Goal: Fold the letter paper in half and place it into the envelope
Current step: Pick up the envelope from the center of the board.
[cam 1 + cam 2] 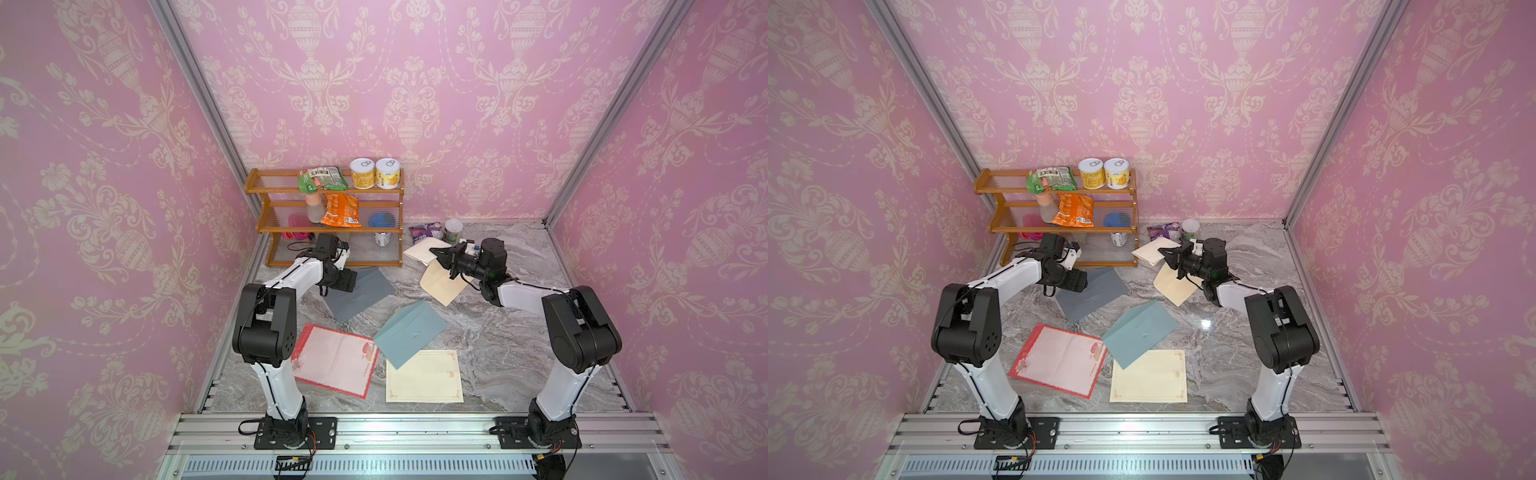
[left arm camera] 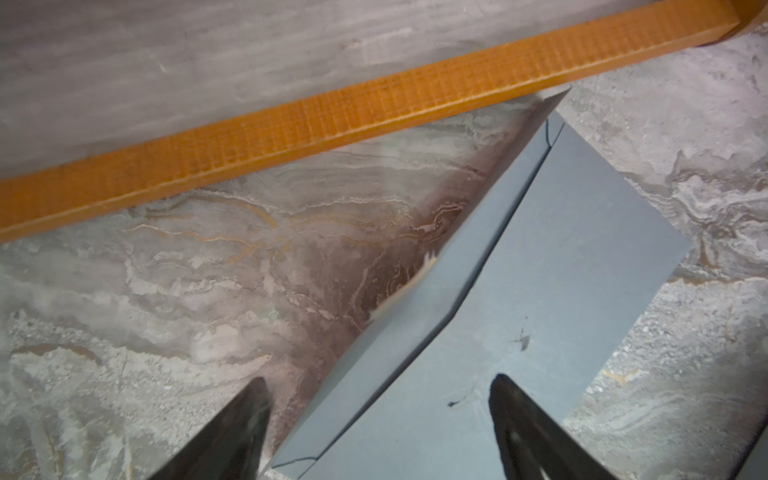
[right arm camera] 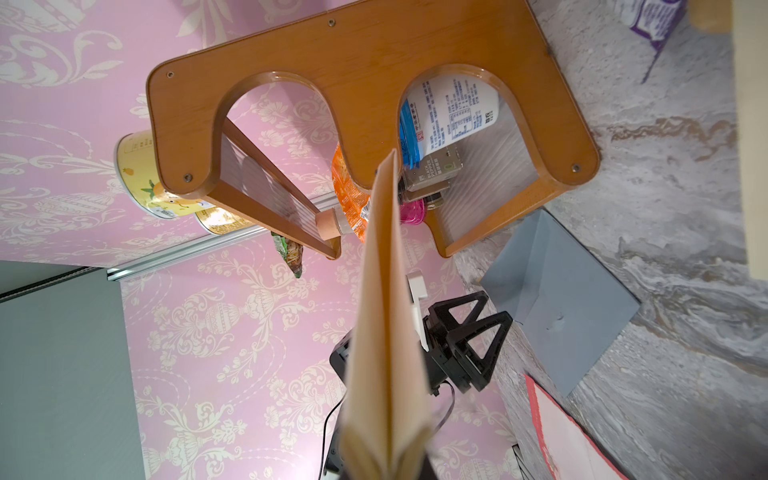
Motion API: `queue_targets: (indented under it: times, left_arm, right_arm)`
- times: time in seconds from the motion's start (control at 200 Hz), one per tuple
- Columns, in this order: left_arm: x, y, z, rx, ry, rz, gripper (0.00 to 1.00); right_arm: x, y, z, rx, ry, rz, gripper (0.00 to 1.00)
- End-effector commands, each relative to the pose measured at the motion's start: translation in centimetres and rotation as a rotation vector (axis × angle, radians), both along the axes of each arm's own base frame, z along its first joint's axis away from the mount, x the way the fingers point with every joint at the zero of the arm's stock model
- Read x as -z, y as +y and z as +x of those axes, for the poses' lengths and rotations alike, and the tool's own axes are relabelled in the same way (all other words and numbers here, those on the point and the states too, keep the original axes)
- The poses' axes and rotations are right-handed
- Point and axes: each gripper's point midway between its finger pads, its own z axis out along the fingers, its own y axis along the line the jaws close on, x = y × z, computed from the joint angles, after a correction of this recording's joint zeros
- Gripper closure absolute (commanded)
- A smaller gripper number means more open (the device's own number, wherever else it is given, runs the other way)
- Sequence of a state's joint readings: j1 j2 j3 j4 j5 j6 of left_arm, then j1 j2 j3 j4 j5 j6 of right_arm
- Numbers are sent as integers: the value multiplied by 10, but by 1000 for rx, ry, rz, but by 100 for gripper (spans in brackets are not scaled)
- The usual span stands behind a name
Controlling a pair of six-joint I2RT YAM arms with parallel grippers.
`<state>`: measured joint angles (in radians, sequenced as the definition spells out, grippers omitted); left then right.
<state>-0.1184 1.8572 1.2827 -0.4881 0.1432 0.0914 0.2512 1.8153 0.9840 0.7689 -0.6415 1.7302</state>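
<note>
- At the lower centre of a top view, a red-bordered sheet [image 1: 332,359] and a cream sheet [image 1: 424,376] lay flat on the desk [image 1: 519,332], a teal envelope [image 1: 409,332] overlapping the cream one's corner.
- Left of centre, the left pincer [image 2: 382,419] stood wide open and empty, astride the flap edge of the grey envelope [image 2: 561,257].
- Right of centre, the right pincer [image 1: 438,254] was clamped on the folded cream paper [image 1: 417,250], near a cream envelope [image 1: 440,286].

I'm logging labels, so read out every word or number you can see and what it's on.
"BLACK PEPPER": grey pack in the rack.
White pouch: print too small to read.
Cans, orange bag, purple bag, red-edged paper: print too blurred to read.
</note>
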Motion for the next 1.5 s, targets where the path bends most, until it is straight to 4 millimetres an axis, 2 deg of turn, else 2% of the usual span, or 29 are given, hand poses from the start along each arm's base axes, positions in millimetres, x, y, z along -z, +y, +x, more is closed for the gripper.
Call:
queue_targets:
  times: [0.0, 0.31, 0.57, 0.725, 0.83, 0.935, 1.06, 1.225, 1.375, 1.49]
  left_arm:
    - [-8, 8, 13, 11, -40, 32, 15]
    - [10, 4, 24, 12, 2, -19, 21]
    - [22, -1, 22, 25, 51, -46, 29]
    - [24, -3, 17, 32, 74, -55, 47]
    - [24, -1, 14, 28, 77, -44, 50]
    - [20, 2, 14, 19, 71, -32, 76]
    - [17, 3, 14, 13, 61, -29, 80]
    - [14, 1, 12, 20, 63, -38, 100]
    - [8, 0, 7, 26, 65, -48, 100]
    - [-5, -2, 2, 28, 54, -58, 100]
  right_arm:
    - [6, 0, -3, -25, 5, 15, 100]
    - [10, -7, -1, -24, 17, 19, 100]
    - [11, -10, -3, -23, 16, 26, 100]
    - [12, -11, -5, -19, 11, 36, 100]
    - [10, -11, -7, -18, 4, 41, 100]
    - [9, -12, -9, -20, 1, 42, 100]
    - [7, -12, -10, -22, -1, 43, 100]
    - [7, -12, -12, -25, 0, 40, 100]
    - [7, -8, -15, -41, 0, 30, 100]
    - [8, -1, -19, -61, -2, 8, 100]
